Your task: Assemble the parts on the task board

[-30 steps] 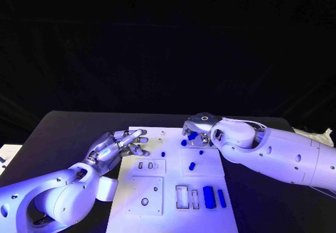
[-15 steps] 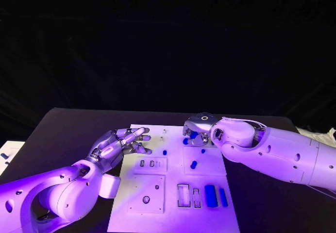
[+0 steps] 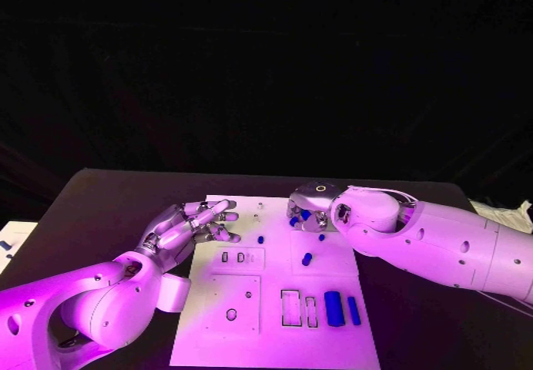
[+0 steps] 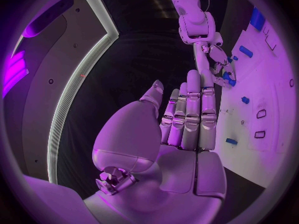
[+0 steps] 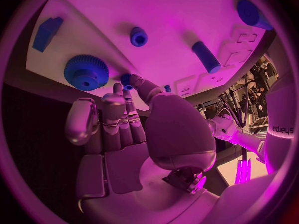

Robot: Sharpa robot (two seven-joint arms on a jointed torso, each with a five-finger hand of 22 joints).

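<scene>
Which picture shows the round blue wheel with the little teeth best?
The right wrist view: the blue gear sits whole on the task board, teeth clear, beside the right hand. In the head view that hand covers its spot. The left wrist view shows blue bits there, too small to tell.

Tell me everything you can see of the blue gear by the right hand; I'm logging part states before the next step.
The blue gear is a round, toothed wheel with a raised hub and a centre hole, plastic by its look, matte and evenly blue. It lies flat on the white task board near its edge, seen from above in the right wrist view. The right hand hovers beside it with fingers reaching towards it; whether they touch the gear cannot be told. A small blue peg sits close by at a fingertip.
</scene>
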